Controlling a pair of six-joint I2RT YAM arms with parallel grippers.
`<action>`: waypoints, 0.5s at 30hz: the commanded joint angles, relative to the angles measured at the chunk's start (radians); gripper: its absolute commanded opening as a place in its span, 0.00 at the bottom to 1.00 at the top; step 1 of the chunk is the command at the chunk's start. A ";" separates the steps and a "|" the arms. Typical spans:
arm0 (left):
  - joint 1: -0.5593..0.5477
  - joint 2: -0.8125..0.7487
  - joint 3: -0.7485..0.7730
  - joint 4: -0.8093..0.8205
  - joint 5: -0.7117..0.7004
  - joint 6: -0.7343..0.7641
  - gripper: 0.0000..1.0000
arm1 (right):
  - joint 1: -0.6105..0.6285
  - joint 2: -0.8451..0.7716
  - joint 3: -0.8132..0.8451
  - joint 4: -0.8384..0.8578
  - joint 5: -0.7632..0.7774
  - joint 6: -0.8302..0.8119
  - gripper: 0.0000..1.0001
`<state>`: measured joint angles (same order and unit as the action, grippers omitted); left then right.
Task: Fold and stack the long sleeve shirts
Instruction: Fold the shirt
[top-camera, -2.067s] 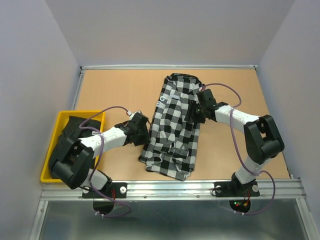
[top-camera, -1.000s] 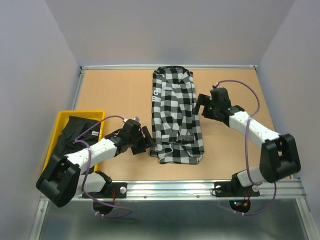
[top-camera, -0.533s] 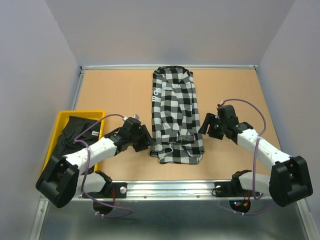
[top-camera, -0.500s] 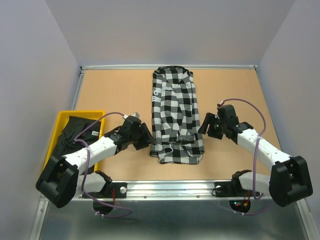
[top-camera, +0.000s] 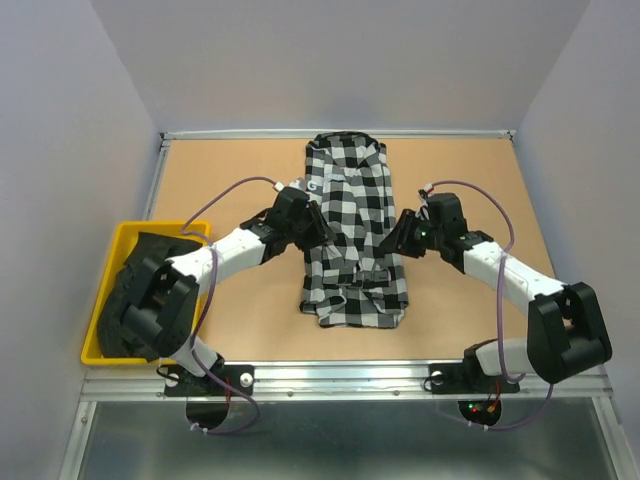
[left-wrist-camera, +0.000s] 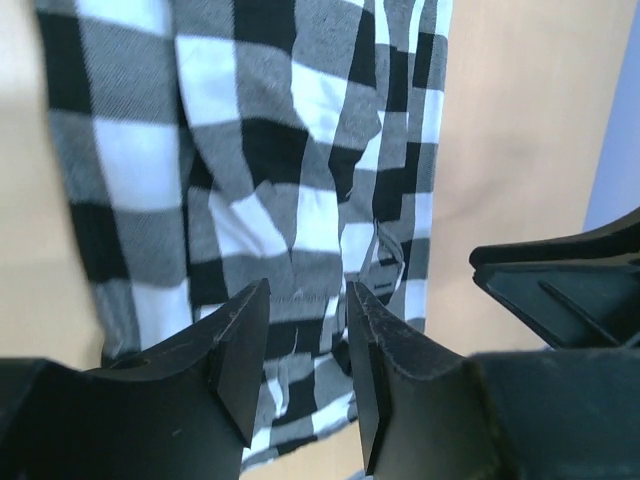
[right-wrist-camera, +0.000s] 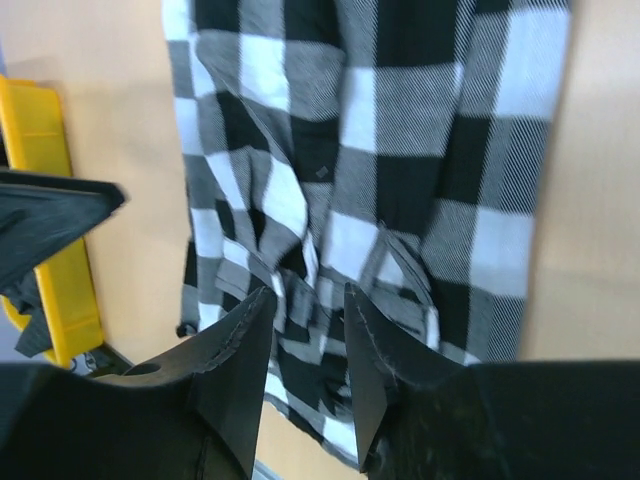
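The black-and-white check shirt (top-camera: 350, 225) lies on the table as a long narrow strip, collar end far, with white lettering (top-camera: 314, 187) on its left edge. My left gripper (top-camera: 312, 230) hovers over its left edge, about midway along. In the left wrist view this gripper (left-wrist-camera: 306, 300) is open, with only check cloth (left-wrist-camera: 250, 150) showing beyond the gap. My right gripper (top-camera: 400, 236) is at the shirt's right edge; in its wrist view it (right-wrist-camera: 308, 300) is also open and empty above the cloth (right-wrist-camera: 400, 150). The plain black shirt (top-camera: 135, 285) sits crumpled in the yellow bin (top-camera: 92, 340).
The yellow bin stands at the left edge of the table and shows in the right wrist view (right-wrist-camera: 40, 200). A raised metal rail (top-camera: 340, 133) borders the far side, and grey walls close in on both sides. The arm bases sit on the near rail (top-camera: 340, 375).
My left gripper moved from the shirt's lower left corner up to the middle of its left edge. My right gripper shifted up against the right edge. Its jaws have narrowed.
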<state>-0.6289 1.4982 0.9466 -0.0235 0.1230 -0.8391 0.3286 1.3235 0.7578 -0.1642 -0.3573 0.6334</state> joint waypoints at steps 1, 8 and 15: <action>-0.012 0.127 0.102 0.077 0.040 0.086 0.46 | 0.009 0.042 0.100 0.120 -0.028 0.015 0.40; -0.023 0.283 0.094 0.077 0.124 0.129 0.44 | 0.009 0.190 0.235 0.155 -0.052 0.015 0.38; -0.026 0.257 -0.032 0.073 0.136 0.153 0.41 | 0.024 0.384 0.412 0.239 -0.109 0.037 0.36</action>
<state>-0.6483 1.7935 0.9714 0.0830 0.2424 -0.7334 0.3336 1.6451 1.0496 -0.0334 -0.4187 0.6563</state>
